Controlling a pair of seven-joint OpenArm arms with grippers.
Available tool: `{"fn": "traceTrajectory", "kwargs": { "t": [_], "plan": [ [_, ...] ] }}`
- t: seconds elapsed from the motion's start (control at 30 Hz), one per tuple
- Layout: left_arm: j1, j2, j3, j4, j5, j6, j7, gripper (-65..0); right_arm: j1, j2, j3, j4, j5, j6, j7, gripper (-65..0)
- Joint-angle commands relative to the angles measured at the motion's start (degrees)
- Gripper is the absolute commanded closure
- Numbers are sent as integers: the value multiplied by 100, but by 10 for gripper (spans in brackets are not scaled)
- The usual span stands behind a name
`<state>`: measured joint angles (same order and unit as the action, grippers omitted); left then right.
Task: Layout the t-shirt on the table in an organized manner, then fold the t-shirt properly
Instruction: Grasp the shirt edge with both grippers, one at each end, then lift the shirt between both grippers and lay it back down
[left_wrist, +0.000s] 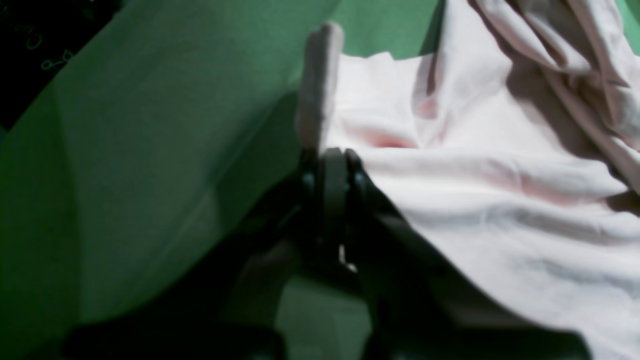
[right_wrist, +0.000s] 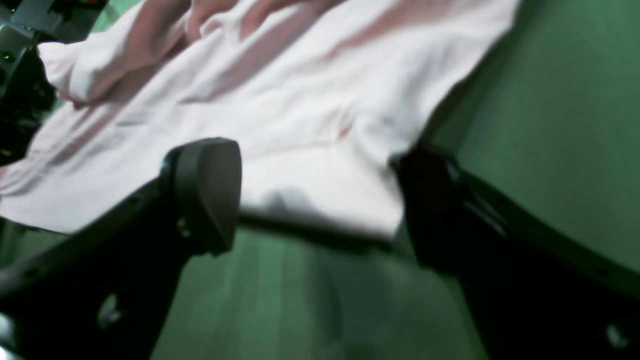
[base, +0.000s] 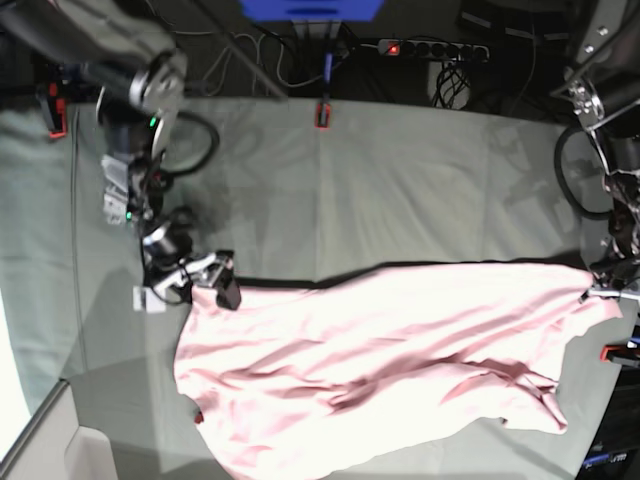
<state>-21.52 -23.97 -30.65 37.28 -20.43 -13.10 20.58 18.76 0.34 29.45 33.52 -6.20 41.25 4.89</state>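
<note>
**One corner pinned, other corner loose: slip risk**

Shirt (base: 390, 360) lies spread but creased across the near half of the bench (base: 400, 190), stretched between the two arms. Left hand (left_wrist: 332, 165) is pressed together, pinching a shirt edge. Right hand (right_wrist: 320, 195) is spread wide, straddling the opposite corner, gripping nothing.

Risks, as I judge them:
- Right hand closes short of the hem and grabs bench cloth instead, or misses.
- Left pulls before right grips, so the shirt drags and bunches.
- Thin pinch on the left could slip under tension.

Views: base shows the overall lay and folds. Only the wrist views show the grip detail, and both are blurred.
</note>
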Motion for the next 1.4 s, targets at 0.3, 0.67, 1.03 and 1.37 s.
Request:
{"fn": "traceTrajectory", "kwargs": {
  "t": [0.3,0.67,1.03,1.37],
  "plan": [
    [-173,-122,-16,101,-28,-4,-119,0,-35,-232,-532,450,-220,-125,-924,-222],
    [-173,-104,-16,162,-72,5,-93,0,-395,-65,-92,2253,-202,-125,-924,0],
    [213,326,-60,1631,-81,-13,1296,0,-1002,111,-40,5013,-202,-125,-1750,0],
    [1734,1214,-913,5965,-81,-4,2878,0,-1986,533,-49,6534,-202,-125,-2647,0]
  ]
}}
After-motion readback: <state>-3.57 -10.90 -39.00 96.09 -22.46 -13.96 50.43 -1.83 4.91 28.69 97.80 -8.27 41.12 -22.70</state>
